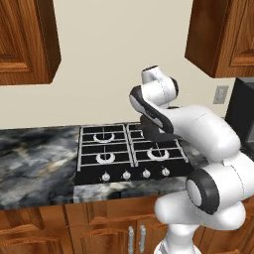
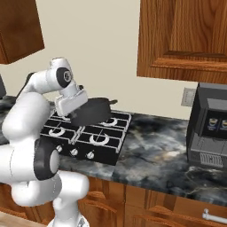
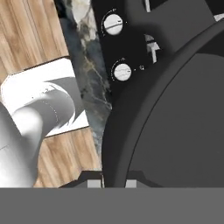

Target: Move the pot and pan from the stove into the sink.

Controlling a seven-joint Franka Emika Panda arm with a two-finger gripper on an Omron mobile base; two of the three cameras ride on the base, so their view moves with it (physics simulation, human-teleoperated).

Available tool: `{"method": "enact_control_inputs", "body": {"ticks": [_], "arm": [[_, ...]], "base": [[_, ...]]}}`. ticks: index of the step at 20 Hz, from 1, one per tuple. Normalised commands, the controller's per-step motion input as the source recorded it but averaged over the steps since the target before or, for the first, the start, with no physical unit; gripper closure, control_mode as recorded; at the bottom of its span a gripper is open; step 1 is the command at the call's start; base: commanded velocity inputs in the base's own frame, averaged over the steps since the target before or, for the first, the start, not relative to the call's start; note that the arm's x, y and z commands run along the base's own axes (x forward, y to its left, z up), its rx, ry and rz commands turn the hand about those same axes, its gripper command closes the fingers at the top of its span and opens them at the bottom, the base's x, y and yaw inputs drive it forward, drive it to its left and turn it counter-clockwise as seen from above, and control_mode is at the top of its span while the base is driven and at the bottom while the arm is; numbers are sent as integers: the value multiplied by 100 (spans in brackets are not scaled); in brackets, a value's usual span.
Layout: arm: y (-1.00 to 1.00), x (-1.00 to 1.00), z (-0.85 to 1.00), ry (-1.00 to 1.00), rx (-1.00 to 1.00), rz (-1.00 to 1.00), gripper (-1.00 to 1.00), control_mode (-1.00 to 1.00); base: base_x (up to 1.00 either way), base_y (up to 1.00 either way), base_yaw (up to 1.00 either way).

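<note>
Right base view: my gripper point(image 2: 82, 111) holds the pot point(image 2: 92, 111) lifted off the stove point(image 2: 108, 144), hanging above its rear burners.
Pot: round, dark, deep; one loop handle points away from the stove toward the wall side. Nothing shows inside it from here.
Grip: my jaws are pinched nearly shut on the pot's rim; in the hand view the rim wall runs down between my finger tips point(image 3: 94, 183).
Stove: silver-grey grates and burners bare beneath the pot; silver knobs point(image 3: 122, 71) along the front edge, up and to the left of the pot in the hand view.
Pan: I cannot find it on the stove from these views.
Sink: I cannot say where it lies relative to the stove.
Step in hand: I judge this the carry of the pot, lift done, transfer to the sink not yet made.
Next move calls for: keeping the pinch firm, holding the pot level and high over the stove grates, travelling sideways along the countertop point(image 1: 37, 158) beside the stove.
</note>
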Motion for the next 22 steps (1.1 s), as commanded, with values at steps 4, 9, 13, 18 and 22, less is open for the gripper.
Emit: {"method": "enact_control_inputs", "body": {"ticks": [4,9,13,18,22], "arm": [[9,-89,15,0,0,16,100,-100],[9,-86,10,-3,0,15,100,-100],[9,-81,3,-22,0,9,100,-100],[4,-76,0,-40,0,4,100,-100],[0,-71,0,-44,0,4,100,-100]], "base": [[0,0,0],[0,0,0],[0,0,0],[0,0,0],[0,0,0]]}}
